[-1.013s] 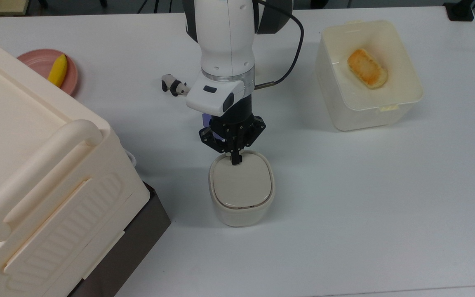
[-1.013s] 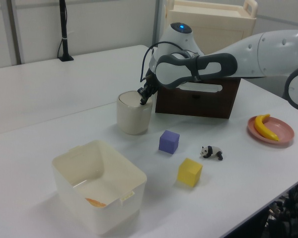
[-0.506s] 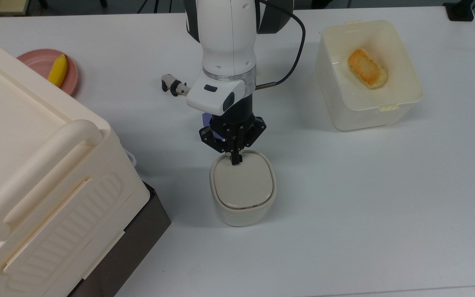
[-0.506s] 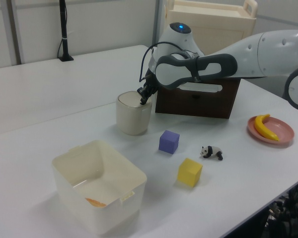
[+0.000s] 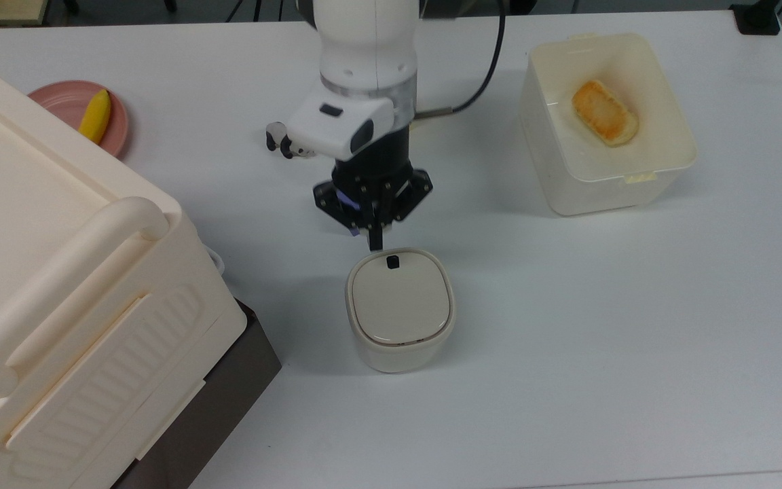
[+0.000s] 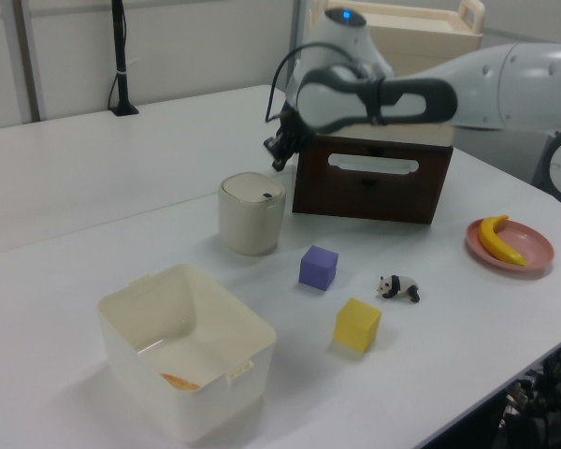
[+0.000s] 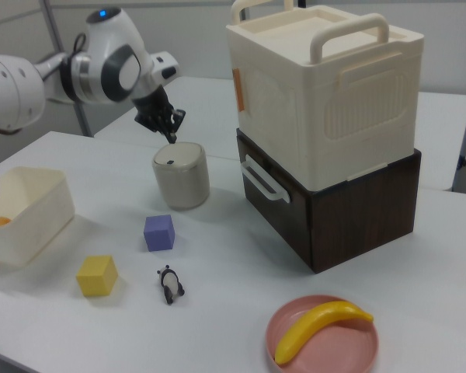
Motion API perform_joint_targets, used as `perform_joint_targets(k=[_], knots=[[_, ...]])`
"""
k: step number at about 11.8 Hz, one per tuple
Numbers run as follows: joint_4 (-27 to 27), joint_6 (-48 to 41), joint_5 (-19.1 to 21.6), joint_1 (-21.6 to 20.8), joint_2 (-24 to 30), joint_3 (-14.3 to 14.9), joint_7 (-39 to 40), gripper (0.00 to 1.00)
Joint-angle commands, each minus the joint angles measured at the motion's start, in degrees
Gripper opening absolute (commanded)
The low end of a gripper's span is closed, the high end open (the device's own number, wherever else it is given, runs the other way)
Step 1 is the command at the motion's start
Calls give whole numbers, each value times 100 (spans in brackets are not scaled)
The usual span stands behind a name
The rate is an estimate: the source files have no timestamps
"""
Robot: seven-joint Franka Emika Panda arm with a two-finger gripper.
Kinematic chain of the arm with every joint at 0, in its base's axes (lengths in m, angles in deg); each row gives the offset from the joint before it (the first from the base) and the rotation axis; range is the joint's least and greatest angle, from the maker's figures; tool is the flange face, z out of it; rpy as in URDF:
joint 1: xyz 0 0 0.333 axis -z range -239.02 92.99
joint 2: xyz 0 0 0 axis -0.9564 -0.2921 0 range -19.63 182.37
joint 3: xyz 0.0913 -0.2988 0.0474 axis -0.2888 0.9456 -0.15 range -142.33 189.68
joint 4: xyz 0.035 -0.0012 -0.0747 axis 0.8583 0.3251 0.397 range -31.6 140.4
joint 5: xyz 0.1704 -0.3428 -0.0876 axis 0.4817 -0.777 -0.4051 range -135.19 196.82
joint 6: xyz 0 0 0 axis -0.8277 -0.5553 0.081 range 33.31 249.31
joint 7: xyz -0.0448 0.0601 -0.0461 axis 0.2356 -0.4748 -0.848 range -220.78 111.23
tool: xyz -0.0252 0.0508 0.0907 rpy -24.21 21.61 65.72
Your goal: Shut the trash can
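Note:
The trash can (image 5: 399, 319) is a small cream bin in the middle of the white table, also seen in the left view (image 6: 252, 220) and the right view (image 7: 181, 180). Its flat lid (image 5: 399, 305) lies level in the rim, and the small black button (image 5: 393, 261) on it is uncovered. My gripper (image 5: 375, 243) hangs above the table just beyond the lid's button edge, clear of the can. Its fingers are shut with nothing between them. In the left view my gripper (image 6: 279, 161) sits above and to the right of the can.
A big cream box with a handle (image 5: 58, 285) sits on a dark brown box (image 7: 357, 210) close to the can. A cream container (image 5: 608, 187) holds bread (image 5: 604, 112). Also around are a pink plate (image 5: 58, 98) with a banana (image 5: 95, 115), a panda figurine (image 7: 169, 284), a purple cube (image 6: 318, 267) and a yellow cube (image 6: 357, 325).
My gripper has lifted off the lid's button end and drawn back toward the top view's top. The black button, covered before, now shows. The can has not moved.

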Motion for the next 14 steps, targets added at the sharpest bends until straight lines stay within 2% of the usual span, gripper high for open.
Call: perform_joint_targets(k=[1,4,8,10,11,13,14], knots=[[-80,-1251,230,-16,826,84,-125,0],[-80,-2228,546,-78,1372,321,-264,0],[17,-3634,529,-341,1812,286,-793,0],[227,-3812,546,-481,2242,277,-793,17],[228,-3804,538,-491,2279,312,-723,27],[176,-3751,485,-473,2288,426,-530,38],[158,-3733,476,-465,2288,487,-451,56]])
